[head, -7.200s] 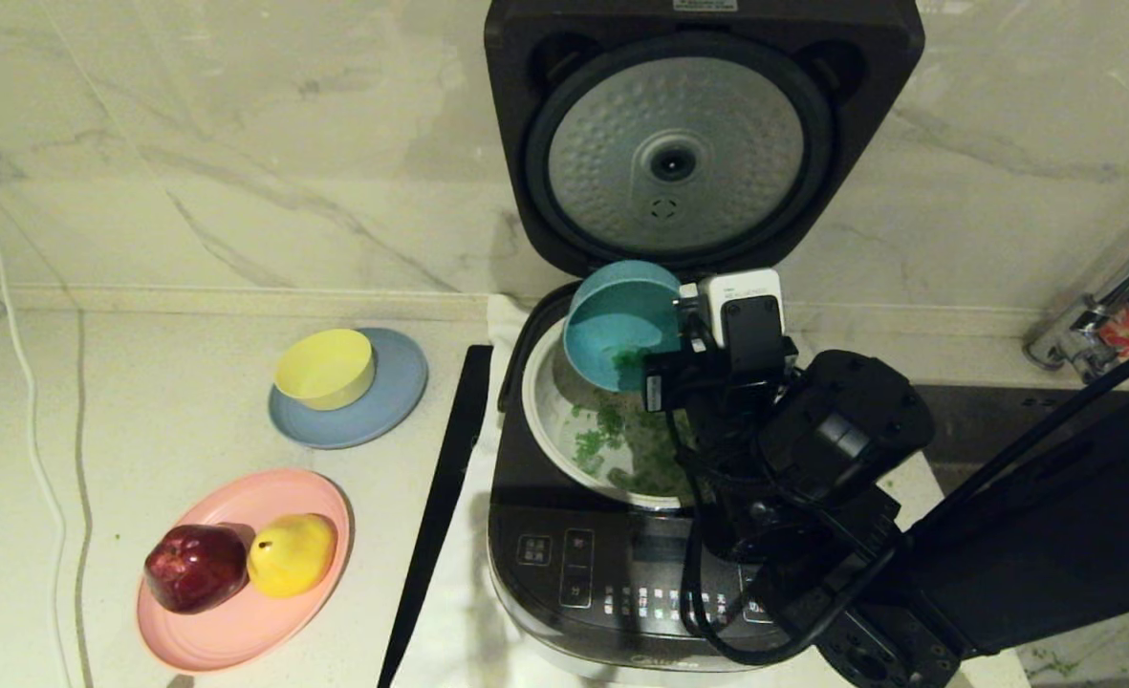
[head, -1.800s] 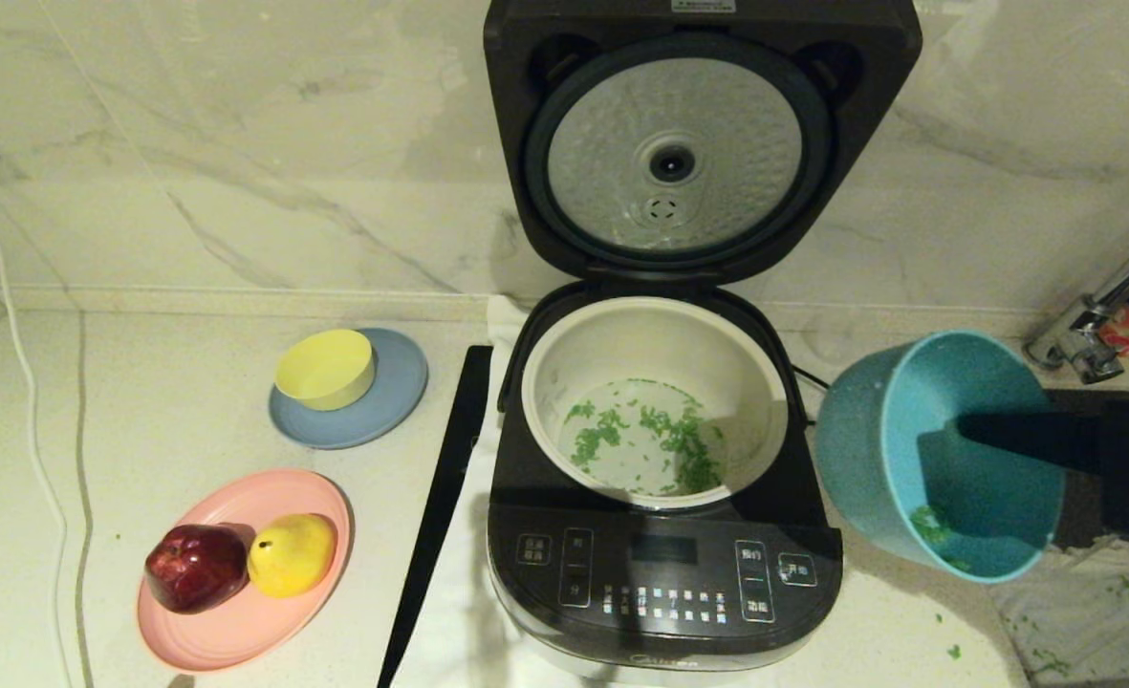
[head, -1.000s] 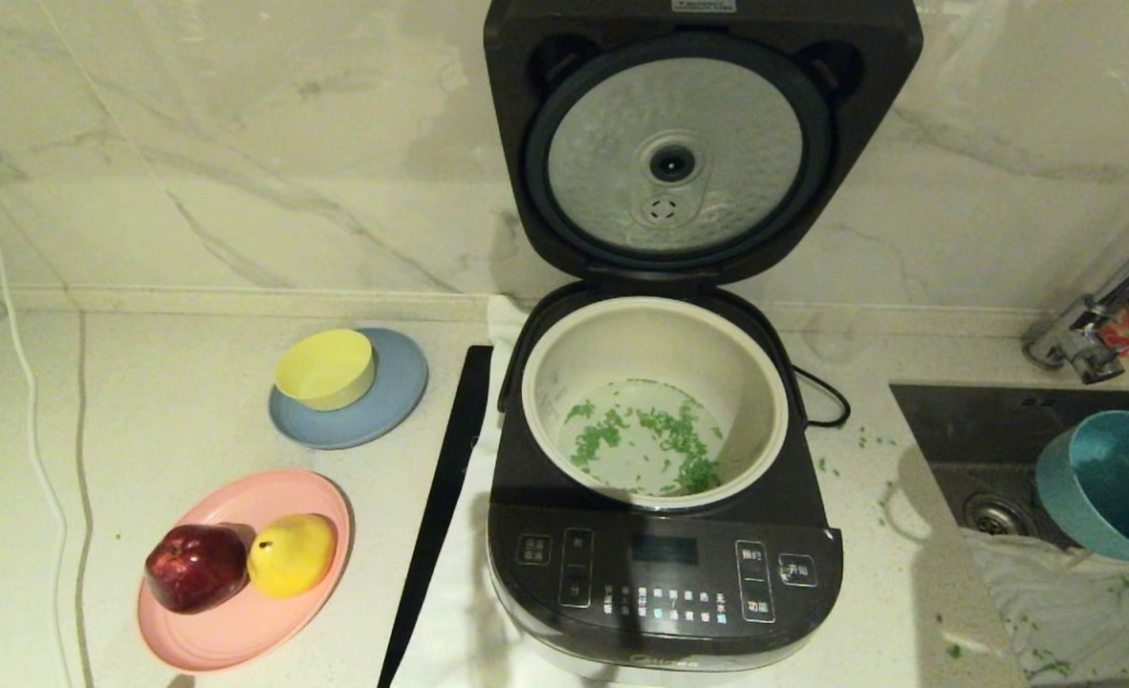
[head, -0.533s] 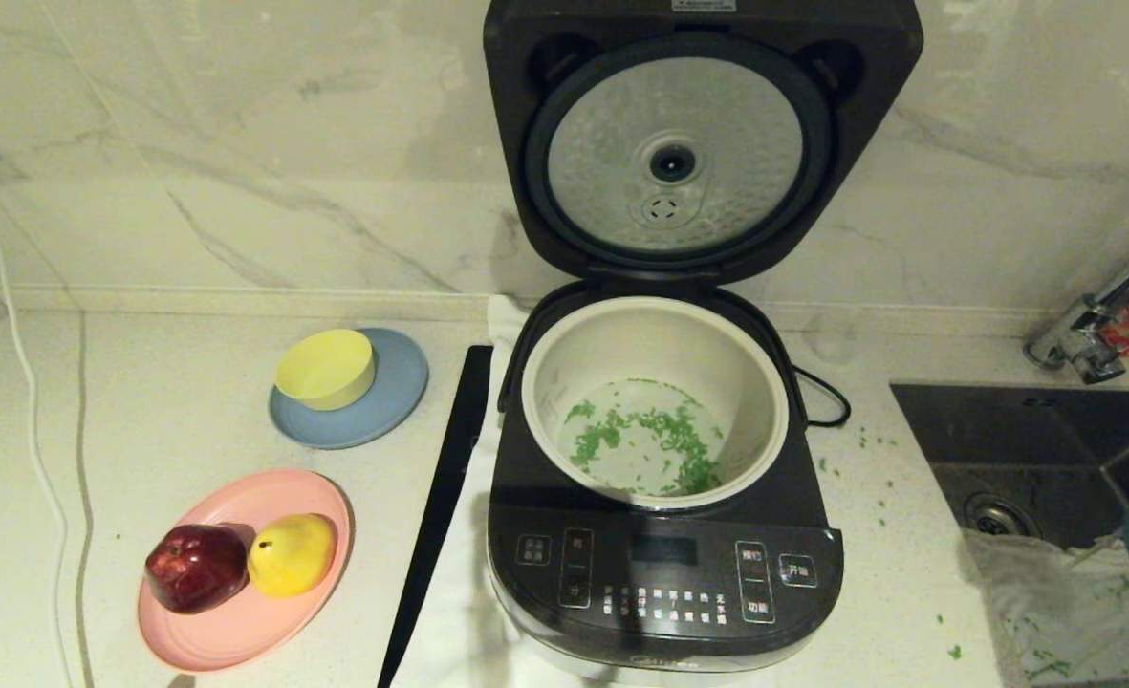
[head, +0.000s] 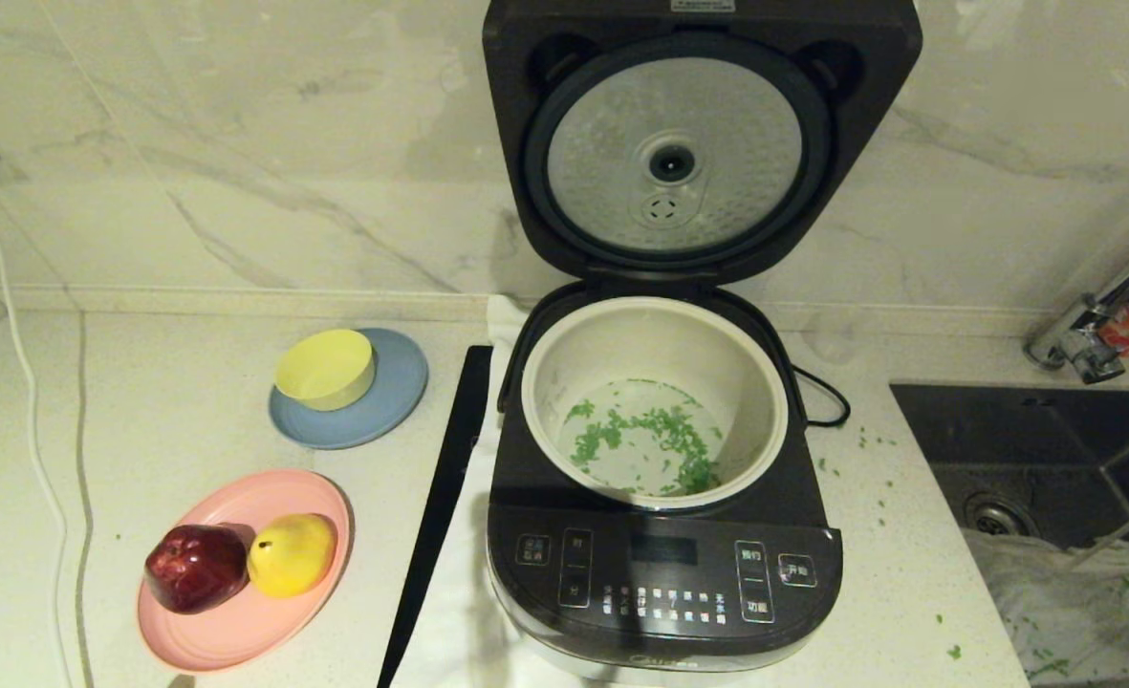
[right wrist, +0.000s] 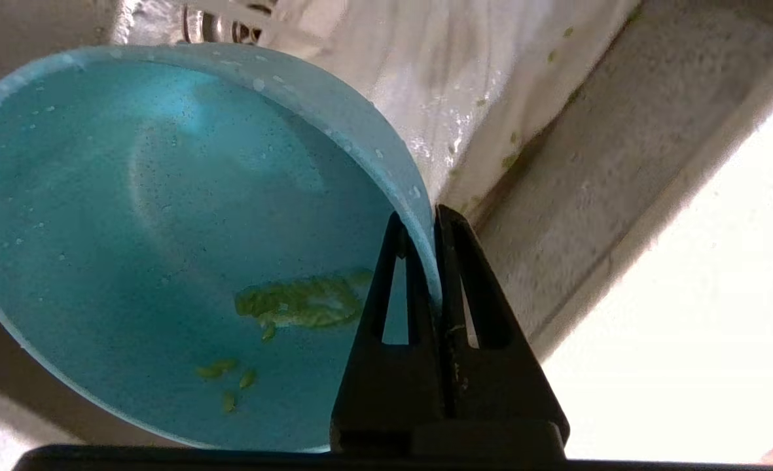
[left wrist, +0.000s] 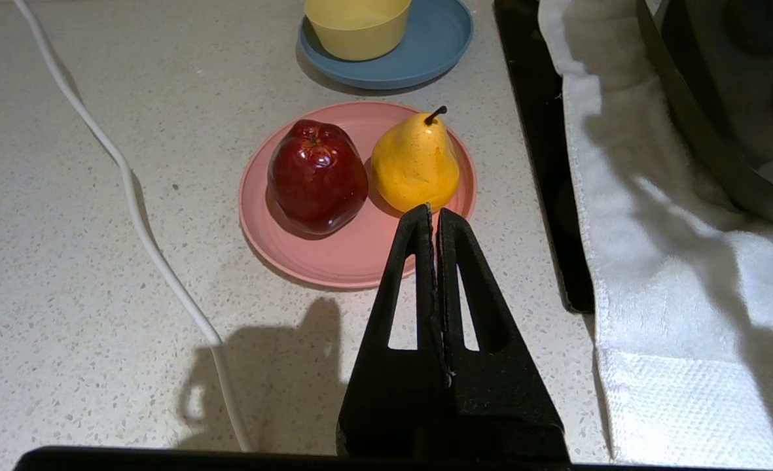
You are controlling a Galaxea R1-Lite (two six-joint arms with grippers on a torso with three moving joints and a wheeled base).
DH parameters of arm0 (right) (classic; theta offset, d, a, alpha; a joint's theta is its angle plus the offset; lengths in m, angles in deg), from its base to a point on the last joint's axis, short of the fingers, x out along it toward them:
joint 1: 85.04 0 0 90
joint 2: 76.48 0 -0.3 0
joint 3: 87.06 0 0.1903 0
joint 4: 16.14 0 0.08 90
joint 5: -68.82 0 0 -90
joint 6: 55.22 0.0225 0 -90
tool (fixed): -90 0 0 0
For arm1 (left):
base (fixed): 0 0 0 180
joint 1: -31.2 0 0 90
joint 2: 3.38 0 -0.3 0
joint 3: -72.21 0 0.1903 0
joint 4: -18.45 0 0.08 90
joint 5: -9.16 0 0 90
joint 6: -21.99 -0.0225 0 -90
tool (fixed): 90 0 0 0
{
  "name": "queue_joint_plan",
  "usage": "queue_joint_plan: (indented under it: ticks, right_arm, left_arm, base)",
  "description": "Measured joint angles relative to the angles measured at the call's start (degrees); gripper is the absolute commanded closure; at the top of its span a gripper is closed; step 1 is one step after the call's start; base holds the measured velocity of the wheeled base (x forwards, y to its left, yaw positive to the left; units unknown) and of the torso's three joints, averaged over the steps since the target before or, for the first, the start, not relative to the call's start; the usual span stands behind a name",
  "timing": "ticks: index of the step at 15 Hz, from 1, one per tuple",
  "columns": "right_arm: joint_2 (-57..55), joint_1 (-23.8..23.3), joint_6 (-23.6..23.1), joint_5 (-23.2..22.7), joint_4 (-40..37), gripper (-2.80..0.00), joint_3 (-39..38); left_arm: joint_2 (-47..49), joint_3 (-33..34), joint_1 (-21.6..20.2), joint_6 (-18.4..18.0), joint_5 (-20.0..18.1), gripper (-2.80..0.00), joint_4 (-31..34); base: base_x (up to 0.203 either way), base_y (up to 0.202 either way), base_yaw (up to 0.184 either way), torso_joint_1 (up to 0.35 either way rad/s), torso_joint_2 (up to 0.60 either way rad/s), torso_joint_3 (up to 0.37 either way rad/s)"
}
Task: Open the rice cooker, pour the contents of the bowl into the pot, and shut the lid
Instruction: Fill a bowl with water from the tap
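Head: rice cooker centre, lid upright at 12 o'clock; contents in pot.
L wrist: left gripper pressed together, idle.
R wrist: right gripper pinching bowl rim; light, wet, prob. slippery.

This is looking like a home kitchen. A rice cooker is sitting on a speckled stone counter with a marble wall behind it. A sink and tap are showing at 3 o'clock. A plate of fruit is waiting at 8 o'clock.
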Motion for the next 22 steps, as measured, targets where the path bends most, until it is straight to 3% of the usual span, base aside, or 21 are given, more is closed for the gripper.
queue_joint_plan:
  ticks: [22]
  right_arm:
    - [-11.92, 2.99, 5.34, 0.01, 0.17, 0.00, 12.91]
  left_arm:
    - [0.02, 0.00, 0.00, -0.02, -0.01, 0.00, 0.00]
  base:
    - [0.000, 0.000, 0.000, 0.000, 0.00, 0.000]
